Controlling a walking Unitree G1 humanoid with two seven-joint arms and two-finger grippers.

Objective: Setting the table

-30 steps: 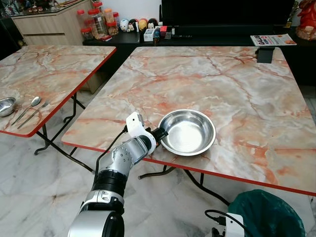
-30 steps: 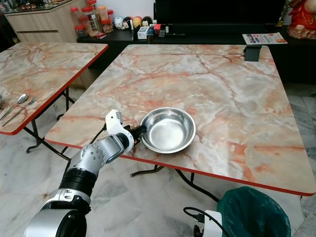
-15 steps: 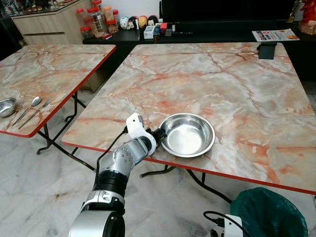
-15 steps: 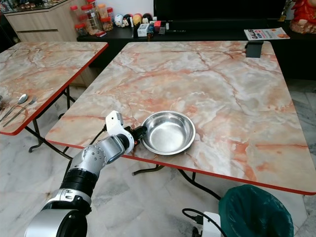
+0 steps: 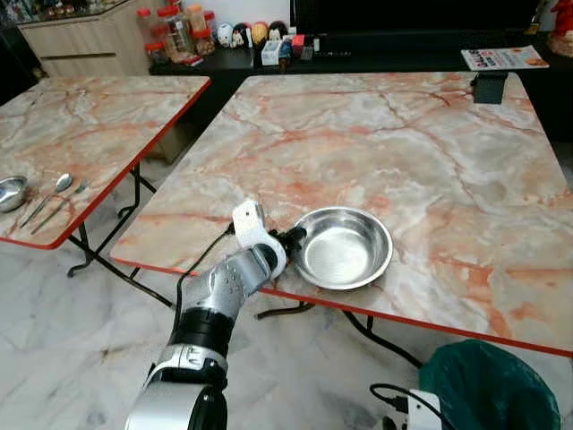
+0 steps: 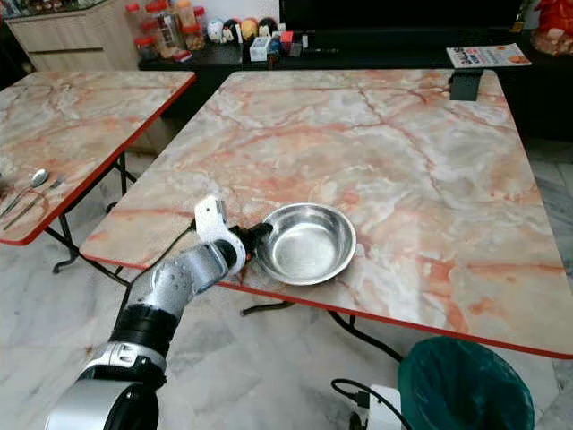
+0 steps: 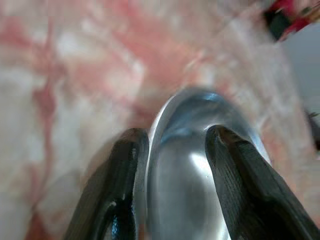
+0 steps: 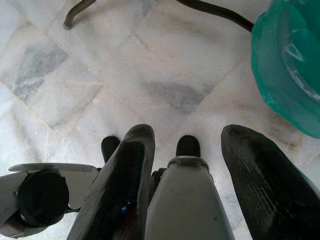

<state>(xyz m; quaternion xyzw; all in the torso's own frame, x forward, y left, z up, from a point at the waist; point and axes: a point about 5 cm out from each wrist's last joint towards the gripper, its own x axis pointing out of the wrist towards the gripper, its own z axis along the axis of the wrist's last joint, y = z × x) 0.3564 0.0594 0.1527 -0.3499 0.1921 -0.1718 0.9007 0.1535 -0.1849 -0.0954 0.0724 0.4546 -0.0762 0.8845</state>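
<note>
Left fingers (image 7: 125, 185) open around rim of shiny, shallow, empty steel bowl (image 5: 345, 247), right fingers (image 8: 255, 180) spread apart.

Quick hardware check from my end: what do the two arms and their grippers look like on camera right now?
The left arm is silver with black joint rings, a white block at the wrist and a black cable looping beneath it. The left gripper has two long black textured fingers. The right gripper has matching black fingers.

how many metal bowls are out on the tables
2. One bowl sits near the front edge of the near table, its rim between the left gripper's fingers. A second, smaller bowl sits on the left table, partly cut off.
</note>
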